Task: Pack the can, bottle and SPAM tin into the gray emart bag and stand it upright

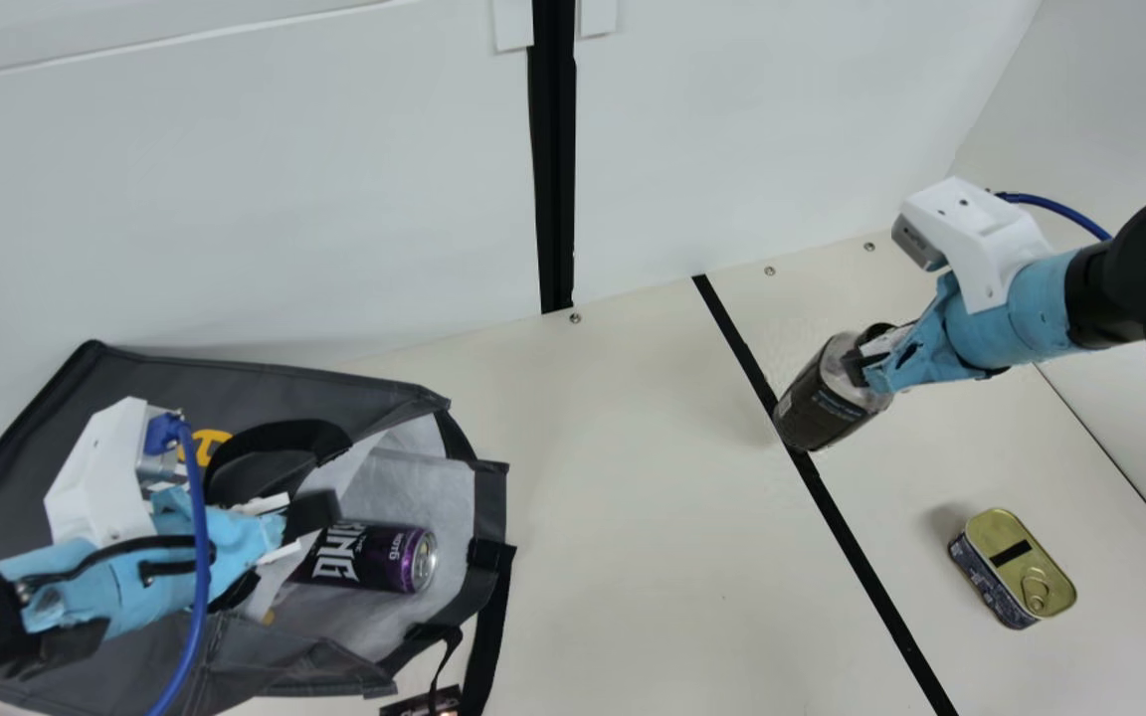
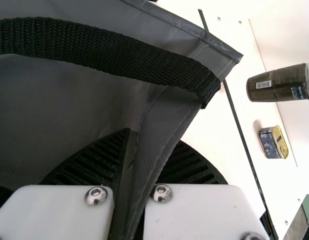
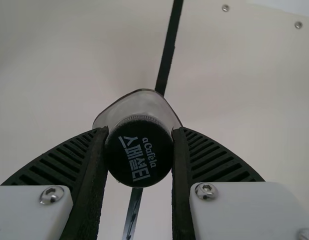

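Bottle (image 1: 822, 406) is being held near its cap by my right pincer (image 1: 869, 360); my left pincer (image 1: 280, 547) is pinching edge of gray bag (image 1: 334, 386).

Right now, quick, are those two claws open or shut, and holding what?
Left end effector: closed, gripping an edge of the gray bag.
Right end effector: closed, holding the bottle near its cap.

One bag (image 1: 175, 383), one can (image 1: 374, 557), one bottle (image 1: 822, 406), one tin (image 1: 1016, 567) and (counting both sides) two arms (image 1: 1016, 316).
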{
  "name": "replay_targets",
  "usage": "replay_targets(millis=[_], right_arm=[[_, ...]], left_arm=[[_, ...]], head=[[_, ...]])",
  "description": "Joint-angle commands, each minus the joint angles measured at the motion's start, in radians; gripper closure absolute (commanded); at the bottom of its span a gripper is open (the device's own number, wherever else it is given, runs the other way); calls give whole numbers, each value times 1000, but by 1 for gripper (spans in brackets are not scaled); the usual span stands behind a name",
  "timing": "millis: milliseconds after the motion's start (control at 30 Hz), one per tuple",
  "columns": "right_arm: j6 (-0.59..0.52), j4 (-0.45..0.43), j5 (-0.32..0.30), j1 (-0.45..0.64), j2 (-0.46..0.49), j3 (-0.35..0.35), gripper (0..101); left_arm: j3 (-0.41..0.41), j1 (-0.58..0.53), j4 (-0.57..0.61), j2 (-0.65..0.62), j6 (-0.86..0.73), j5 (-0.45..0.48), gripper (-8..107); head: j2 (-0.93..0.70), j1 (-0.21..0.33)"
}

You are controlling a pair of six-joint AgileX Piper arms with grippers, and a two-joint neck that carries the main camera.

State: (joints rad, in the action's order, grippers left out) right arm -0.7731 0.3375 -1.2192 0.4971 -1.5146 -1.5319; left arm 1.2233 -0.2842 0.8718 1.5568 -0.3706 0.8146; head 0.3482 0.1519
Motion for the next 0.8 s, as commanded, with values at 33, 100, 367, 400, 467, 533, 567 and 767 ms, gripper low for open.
replay_targets(millis=[33, 100, 367, 400, 467, 533, 567, 767], right_arm=[[-16, 7, -1, -14, 22, 22, 101], [-27, 12, -1, -26, 39, 38, 101], [-48, 25, -1, -81, 100, 90, 101], [-48, 27, -1, -89, 108, 96, 101], [-48, 31, -1, -107, 122, 109, 101], [-47, 36, -1, -125, 136, 122, 101], [-45, 37, -1, -135, 144, 129, 101], [-34, 47, -1, -194, 186, 169, 101]], left_arm=[[0, 0, 0, 0, 0, 0, 107], [0, 0, 0, 0, 0, 0, 107], [0, 0, 0, 0, 0, 0, 107], [0, 0, 0, 0, 0, 0, 107], [0, 0, 0, 0, 0, 0, 107], [0, 0, 0, 0, 0, 0, 107], [0, 0, 0, 0, 0, 0, 107], [0, 0, 0, 0, 0, 0, 107]], head=[[1, 23], [1, 23], [1, 23], [1, 23], [1, 23], [1, 23], [1, 23], [1, 23]])
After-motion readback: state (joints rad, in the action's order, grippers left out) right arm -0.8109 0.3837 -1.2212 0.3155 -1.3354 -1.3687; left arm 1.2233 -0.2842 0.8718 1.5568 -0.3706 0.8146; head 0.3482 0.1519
